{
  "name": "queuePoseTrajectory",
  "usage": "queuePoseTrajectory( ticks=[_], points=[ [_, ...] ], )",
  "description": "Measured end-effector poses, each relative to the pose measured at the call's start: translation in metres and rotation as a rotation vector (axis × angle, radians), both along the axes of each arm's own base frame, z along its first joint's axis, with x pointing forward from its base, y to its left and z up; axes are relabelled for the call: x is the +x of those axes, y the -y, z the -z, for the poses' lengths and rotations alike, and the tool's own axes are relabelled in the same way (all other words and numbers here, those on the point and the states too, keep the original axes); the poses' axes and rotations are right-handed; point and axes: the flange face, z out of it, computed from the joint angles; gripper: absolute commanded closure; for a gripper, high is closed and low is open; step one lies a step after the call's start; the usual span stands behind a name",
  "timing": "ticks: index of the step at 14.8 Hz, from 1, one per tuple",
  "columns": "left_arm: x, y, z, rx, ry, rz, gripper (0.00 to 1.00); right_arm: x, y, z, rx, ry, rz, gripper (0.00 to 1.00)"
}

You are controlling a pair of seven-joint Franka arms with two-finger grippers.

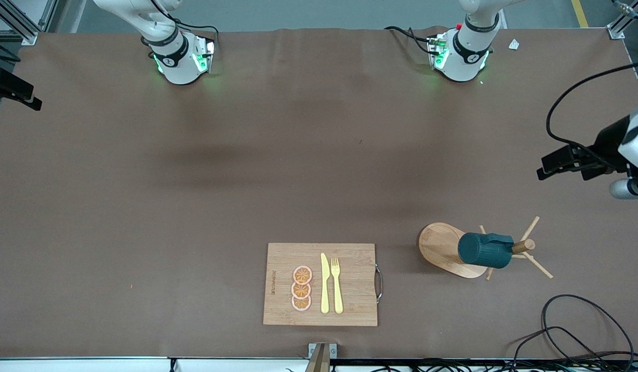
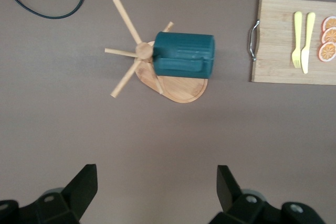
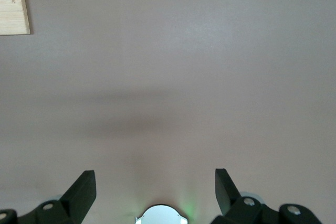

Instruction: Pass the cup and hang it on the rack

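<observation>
**A:** Front view: the cup (image 1: 485, 250) hangs on the rack (image 1: 443, 248), lying sideways against the central post above the oval base. The rack sits toward the left arm's end of the table, beside the cutting board (image 1: 320, 284) and at about the same nearness to the front camera.

**B:** Grippers?

**A:** The left gripper (image 2: 156, 190) is up in the air over bare table near the left arm's end, well apart from the rack. Its fingers (image 2: 83, 186) are spread wide, nothing between them. In the left wrist view the cup (image 2: 184, 53) shows ribbed side up, with the thin pegs fanning out from the post at the cup's open end. The handle can't be made out clearly.

**B:** Right arm?

**A:** It waits. The right gripper (image 3: 155, 190) hangs over empty brown table, fingers (image 3: 81, 188) wide apart and holding nothing. One corner of the cutting board (image 3: 13, 3) shows in the right wrist view.

**B:** What's on the board?

**A:** A yellow knife (image 1: 324, 283) and a yellow fork (image 1: 336, 284) lie side by side, with three orange slices (image 1: 301, 288) stacked in a row next to them. A metal handle is on the board's edge facing the rack. Loose black cables (image 1: 572, 336) lie on the table near the front camera's edge at the left arm's end.
</observation>
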Motion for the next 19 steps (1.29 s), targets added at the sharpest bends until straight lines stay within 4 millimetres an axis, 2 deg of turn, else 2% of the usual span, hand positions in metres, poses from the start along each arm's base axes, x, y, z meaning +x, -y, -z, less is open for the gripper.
queuePoseTrajectory(
  ticks=[3, 5, 7, 13, 19],
  points=[
    [-0.018, 0.026, -0.019, 0.035, 0.021, -0.015, 0.00, 0.000, 0.000, 0.000, 0.000, 0.000, 0.000, 0.00],
    [-0.028, 0.034, -0.020, 0.057, 0.016, -0.031, 0.00, 0.000, 0.001, 0.000, 0.000, 0.000, 0.001, 0.00],
    [-0.037, 0.036, -0.016, 0.078, 0.001, -0.056, 0.00, 0.000, 0.001, 0.000, -0.001, 0.000, 0.002, 0.00],
    [-0.065, 0.023, -0.009, 0.095, -0.012, -0.091, 0.00, 0.000, 0.001, 0.000, -0.001, 0.000, 0.002, 0.00],
    [-0.086, 0.037, -0.015, 0.098, 0.005, -0.067, 0.00, 0.000, 0.001, 0.000, -0.001, 0.000, 0.002, 0.00]
  ],
)
